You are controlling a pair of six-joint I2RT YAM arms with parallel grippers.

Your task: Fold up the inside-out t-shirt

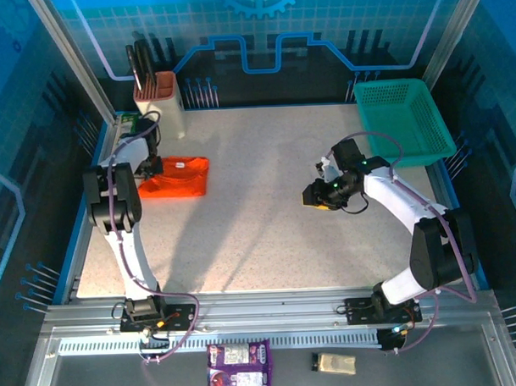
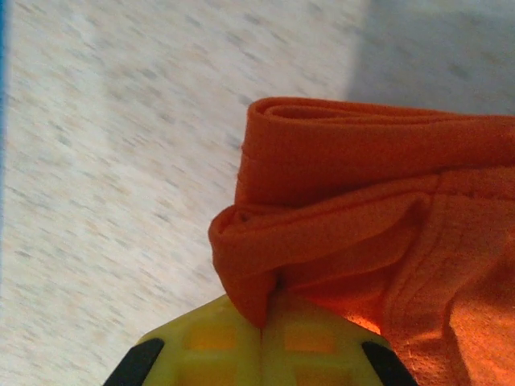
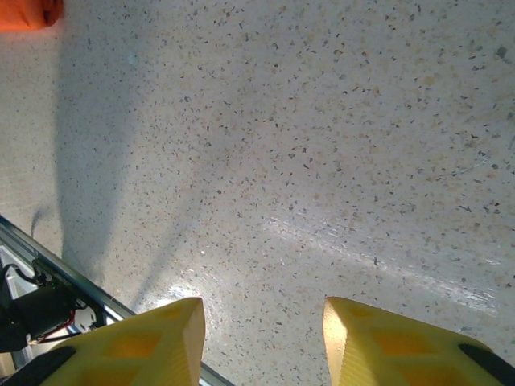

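1. A purple printed packet [image 1: 239, 367] lies on the metal frame in front of the arm bases.
2. The right gripper [image 3: 261, 338] hangs over the bare speckled table [image 1: 268, 243], its yellow fingers spread and holding nothing.
3. The left gripper [image 2: 261, 342], fingers pressed together, pinches a rolled edge of the bright orange thin-cloth t-shirt [image 2: 362, 233], which lies bundled flat at the table's left side.
4. A teal plastic mesh basket [image 1: 404, 120] sits at the far right corner.
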